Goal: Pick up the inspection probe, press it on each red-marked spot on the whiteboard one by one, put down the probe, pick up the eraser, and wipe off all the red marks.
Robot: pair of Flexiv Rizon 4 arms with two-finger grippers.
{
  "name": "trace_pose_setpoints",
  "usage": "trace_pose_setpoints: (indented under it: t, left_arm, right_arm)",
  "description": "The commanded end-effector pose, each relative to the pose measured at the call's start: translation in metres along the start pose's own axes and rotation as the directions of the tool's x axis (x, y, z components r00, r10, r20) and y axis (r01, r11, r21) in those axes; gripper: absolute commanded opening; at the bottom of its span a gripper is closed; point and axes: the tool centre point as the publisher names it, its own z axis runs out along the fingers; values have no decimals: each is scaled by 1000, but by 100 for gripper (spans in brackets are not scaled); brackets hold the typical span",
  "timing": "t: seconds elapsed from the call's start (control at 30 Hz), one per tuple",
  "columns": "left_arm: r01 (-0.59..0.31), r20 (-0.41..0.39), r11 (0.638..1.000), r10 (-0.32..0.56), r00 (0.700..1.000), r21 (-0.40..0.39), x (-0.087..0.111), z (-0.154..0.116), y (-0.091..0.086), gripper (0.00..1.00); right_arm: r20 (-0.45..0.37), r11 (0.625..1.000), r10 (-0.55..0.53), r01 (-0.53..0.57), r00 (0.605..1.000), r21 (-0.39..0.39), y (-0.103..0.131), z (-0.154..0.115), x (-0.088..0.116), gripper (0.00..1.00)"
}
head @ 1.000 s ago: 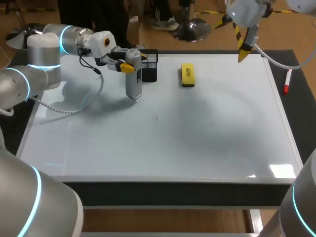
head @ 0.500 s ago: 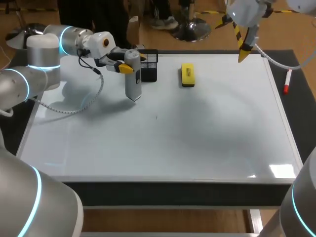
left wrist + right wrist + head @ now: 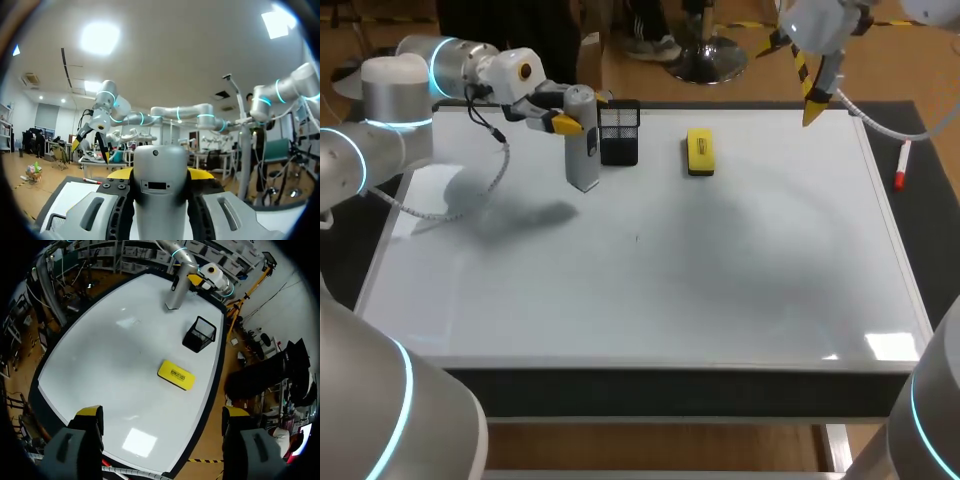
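The inspection probe (image 3: 583,155), a grey cylindrical metal tool with a rounded top, hangs nearly upright just beside the black wire-mesh basket (image 3: 619,135), on the side away from the yellow rectangular eraser (image 3: 700,151). The left gripper (image 3: 578,112) is clamped on its upper part, one yellow tip on each side, which the left wrist view confirms. The probe's lower end seems to be off the white whiteboard (image 3: 720,280), since its shadow falls apart from it.

The nearest hazard is the basket itself. The probe stands so close that a small sideways sweep or a turn of the wrist could clip the mesh and tip it or push it along the board. The grip is high on the body, so the long lower part acts as a lever. A press made at a slant could twist the tool between the fingers, or let its tip skid instead of landing squarely.

No red spots can be made out anywhere around the basket in these views, so a press may land on bare board. A loose white cable (image 3: 485,175) loops below the left wrist on the side away from the basket, and it could drag on the surface if the arm drops low.

The right gripper (image 3: 162,412) hangs with its fingers wide apart and holding nothing, high up and well apart from the basket, past the eraser, so a clash between the arms looks unlikely for now.
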Motion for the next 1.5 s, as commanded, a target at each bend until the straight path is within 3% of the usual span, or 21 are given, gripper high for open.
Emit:
trace_pose_setpoints:
  t: [0.03, 0.3, 0.83, 1.27, 1.5]
  left_arm:
    - [-16, 103, 998, 22, 994, -55, 5, 2, -16, 0]
    - [-59, 130, 995, 70, 989, -81, -17, 3, -37, 0]
    - [-116, 199, 992, 123, 972, -47, -77, 5, -63, 0]
    - [-159, 345, 987, 157, 925, -23, -114, -7, -66, 0]
    - [-187, 426, 982, 174, 888, -12, -120, -10, -62, 0]
  right_arm:
    - [-3, 1000, -1, 1, 1000, 4, 0, -1, 0, 100]
    - [-3, 1000, -1, 1, 1000, 4, 0, -1, 0, 100]
    - [-3, 1000, -1, 1, 1000, 4, 0, -1, 0, 100]
    - [-3, 1000, -1, 1, 1000, 4, 0, -1, 0, 100]
    - [-3, 1000, -1, 1, 1000, 4, 0, -1, 0, 100]
